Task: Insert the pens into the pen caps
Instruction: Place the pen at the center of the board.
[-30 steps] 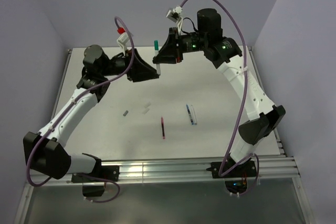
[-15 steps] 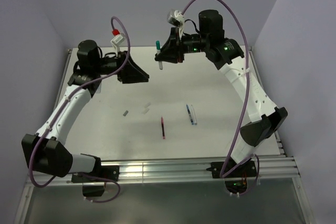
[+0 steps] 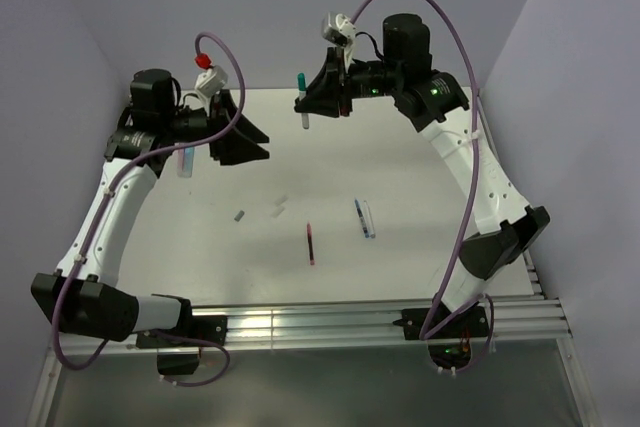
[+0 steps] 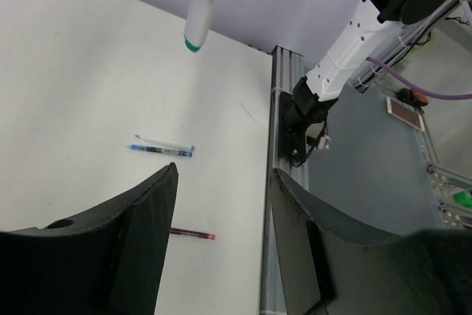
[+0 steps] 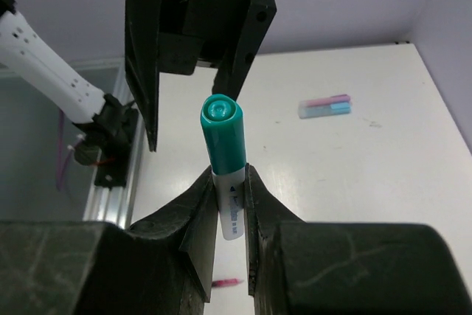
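Note:
My right gripper [image 3: 308, 105] [image 5: 229, 172] is shut on a white pen [image 5: 231, 208] with a teal pen cap [image 5: 223, 134] [image 3: 299, 79] seated on its end, held upright above the far middle of the table. My left gripper [image 3: 248, 135] [image 4: 223, 175] hangs open and empty to the left of it, well apart. On the table lie a red pen [image 3: 310, 243] [image 4: 193, 234], a dark blue pen [image 3: 359, 217] [image 4: 162, 151] and a white pen [image 3: 369, 219] [image 4: 166, 142] beside it. A grey pen cap [image 3: 240, 215] and a white pen cap [image 3: 278, 209] lie left of the red pen.
Pink and light blue tubes [image 5: 324, 106] [image 3: 183, 160] lie side by side near the table's left edge, under the left arm. A metal rail [image 4: 284, 108] borders the table's near side. Purple walls close off the back and sides.
The left gripper has pulled back to the left, away from the right gripper, and its jaws have widened. The right gripper keeps the capped pen and has lifted slightly.

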Motion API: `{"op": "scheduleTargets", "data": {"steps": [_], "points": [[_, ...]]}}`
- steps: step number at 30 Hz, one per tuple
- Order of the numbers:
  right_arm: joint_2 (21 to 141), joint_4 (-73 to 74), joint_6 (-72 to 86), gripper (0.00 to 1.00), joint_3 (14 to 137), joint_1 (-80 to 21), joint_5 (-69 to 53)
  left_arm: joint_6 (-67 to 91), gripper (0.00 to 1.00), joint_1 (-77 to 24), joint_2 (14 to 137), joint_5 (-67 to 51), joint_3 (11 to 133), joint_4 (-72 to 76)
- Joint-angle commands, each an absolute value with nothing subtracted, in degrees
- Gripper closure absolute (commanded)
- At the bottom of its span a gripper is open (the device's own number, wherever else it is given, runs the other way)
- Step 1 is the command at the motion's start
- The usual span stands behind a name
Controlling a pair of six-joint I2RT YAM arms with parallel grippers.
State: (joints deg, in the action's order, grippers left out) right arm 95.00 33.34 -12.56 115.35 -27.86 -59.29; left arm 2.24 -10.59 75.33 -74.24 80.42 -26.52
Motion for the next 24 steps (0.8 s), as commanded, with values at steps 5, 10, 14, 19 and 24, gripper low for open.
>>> {"op": "scheduleTargets", "data": {"steps": [5, 10, 14, 19, 24], "points": [[93.95, 12.61, 11.05, 1.0, 110.13, -28.04, -64.68, 18.05, 0.44, -10.72, 75.5, -74.36, 81.48, -7.1], [95.09, -3.74, 28.09, 1.0, 105.3, -27.95, -65.74, 60.75, 0.43, -10.72, 75.15, -74.54, 70.6, 39.62], [95.1, -8.61, 32.95, 1.0, 103.27, -27.95, -65.92, 65.5, 0.44, -11.34, 76.11, -72.78, 68.81, 50.77], [94.39, -11.51, 35.33, 1.0, 101.6, -28.12, -66.8, 63.71, 0.43, -11.43, 75.32, -71.72, 68.38, 48.42], [94.13, -12.65, 36.56, 1.0, 100.55, -28.65, -67.06, 62.41, 0.44, -11.86, 75.5, -69.79, 68.99, 45.98]]}}
